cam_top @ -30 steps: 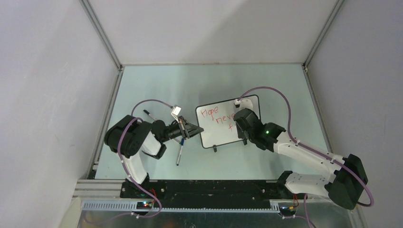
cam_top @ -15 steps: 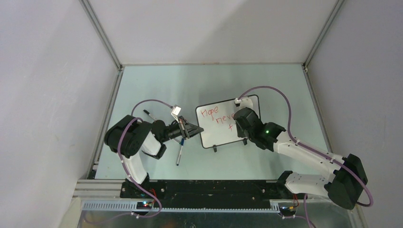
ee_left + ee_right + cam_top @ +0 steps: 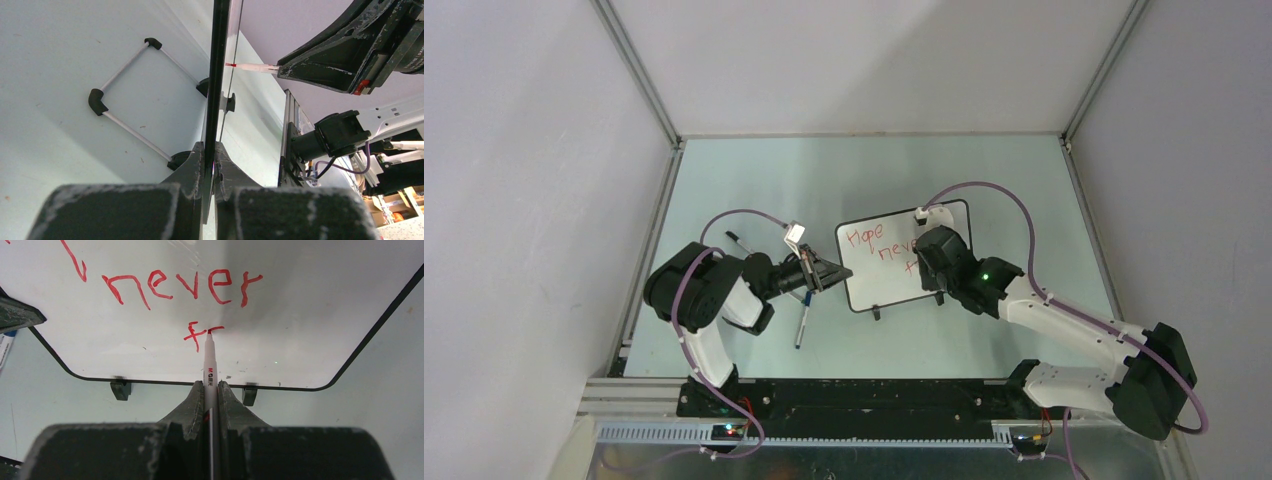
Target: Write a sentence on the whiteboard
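Observation:
The whiteboard (image 3: 876,272) stands near the middle of the table on two small black feet. Its white face (image 3: 300,315) carries the sentence (image 3: 180,285) in red: "Hope" and "never" in stepped lines, then an "f" with a short stroke beside it. My left gripper (image 3: 827,275) is shut on the board's left edge (image 3: 218,90), seen edge-on in the left wrist view. My right gripper (image 3: 210,386) is shut on a white red-tipped marker (image 3: 209,360). Its tip touches the board right of the "f". The marker also shows in the left wrist view (image 3: 250,67).
A second pen (image 3: 801,325) lies on the table below the left gripper, and another (image 3: 737,243) lies further left. A small white block (image 3: 795,235) sits on the left wrist. Grey walls enclose the table on three sides.
The right gripper has shifted the marker slightly leftward on the board by the "f". The left arm and the board have not moved.

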You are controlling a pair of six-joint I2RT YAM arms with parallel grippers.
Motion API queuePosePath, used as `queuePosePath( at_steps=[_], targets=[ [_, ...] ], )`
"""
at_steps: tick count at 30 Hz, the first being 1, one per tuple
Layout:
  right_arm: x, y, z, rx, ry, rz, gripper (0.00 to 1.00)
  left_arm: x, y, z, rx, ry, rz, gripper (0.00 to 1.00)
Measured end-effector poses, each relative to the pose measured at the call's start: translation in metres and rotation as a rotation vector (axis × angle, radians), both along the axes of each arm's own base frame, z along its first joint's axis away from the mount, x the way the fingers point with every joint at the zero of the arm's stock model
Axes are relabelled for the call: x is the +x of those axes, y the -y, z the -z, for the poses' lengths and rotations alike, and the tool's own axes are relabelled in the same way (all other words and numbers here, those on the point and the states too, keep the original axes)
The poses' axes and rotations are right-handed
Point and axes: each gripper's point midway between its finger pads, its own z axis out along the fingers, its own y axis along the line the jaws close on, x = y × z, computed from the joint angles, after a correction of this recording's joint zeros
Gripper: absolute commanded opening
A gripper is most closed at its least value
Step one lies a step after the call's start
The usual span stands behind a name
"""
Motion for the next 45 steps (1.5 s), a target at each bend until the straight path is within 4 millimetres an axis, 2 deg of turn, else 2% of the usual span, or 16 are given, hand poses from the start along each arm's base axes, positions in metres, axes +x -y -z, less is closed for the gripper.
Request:
queuePosePath(
  at_steps=[15,32,45],
  targets=[
    [-0.006,0.001,0.011,-0.025,-0.045,-0.014,0.0,0.0,0.0,0.0,0.001,0.001,0.0,0.0],
    [-0.002,0.012,0.008,-0.038,-0.031,0.028,0.0,0.0,0.0,0.0,0.0,0.001,0.0,0.0],
    [-0.001,0.012,0.007,-0.034,-0.032,0.029,0.0,0.0,0.0,0.0,0.0,0.001,0.0,0.0]
  ],
)
